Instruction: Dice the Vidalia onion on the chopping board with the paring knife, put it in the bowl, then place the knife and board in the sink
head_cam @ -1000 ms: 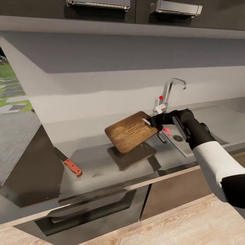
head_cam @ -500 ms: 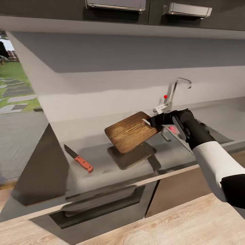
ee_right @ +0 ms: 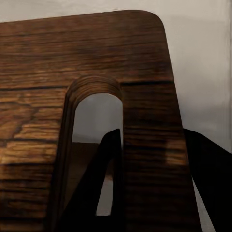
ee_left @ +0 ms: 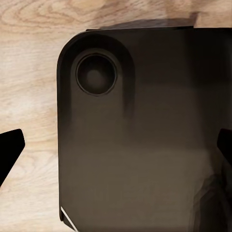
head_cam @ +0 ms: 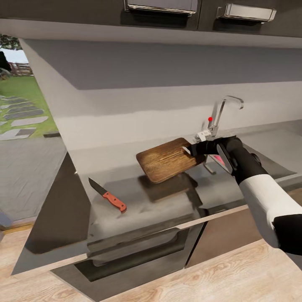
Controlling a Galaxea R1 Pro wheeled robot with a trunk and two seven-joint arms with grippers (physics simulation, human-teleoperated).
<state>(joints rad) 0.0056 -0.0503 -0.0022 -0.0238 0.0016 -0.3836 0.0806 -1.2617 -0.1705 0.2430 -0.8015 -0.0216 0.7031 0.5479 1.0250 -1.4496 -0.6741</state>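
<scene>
While your right gripper (head_cam: 192, 151) is clamped on the chopping board (head_cam: 170, 160), holding it by the handle-slot end and clear of the countertop (head_cam: 142, 209), the board hangs level to slightly tilted with its shadow on the grey surface below.

Item, chopping board: brown wood, rounded corners. In the right wrist view one finger (ee_right: 104, 183) passes through the handle slot and the other lies against the near edge. Its long axis runs from the gripper away toward your left.

Item, sink (head_cam: 268, 165): lies to the right of the held board, just behind and beyond your right forearm, with the chrome faucet (head_cam: 220, 115) and its red dot directly behind the gripper. The coming move turns on this, in my judgement: the board has to travel rightward, handle end leading, to come over the basin. A small pink object sits at the basin edge, mostly hidden by the arm; what it is I cannot tell.

Item, paring knife (head_cam: 108, 194): red handle, dark blade, flat on the countertop well to the left of the board, blade pointing away from you. Your left arm is likely the nearer one for it.

Item, left gripper (ee_left: 116, 150): jaws spread wide, holding nothing, over a dark panel and wooden floor.

Item, writing or brands: none legible anywhere.
</scene>
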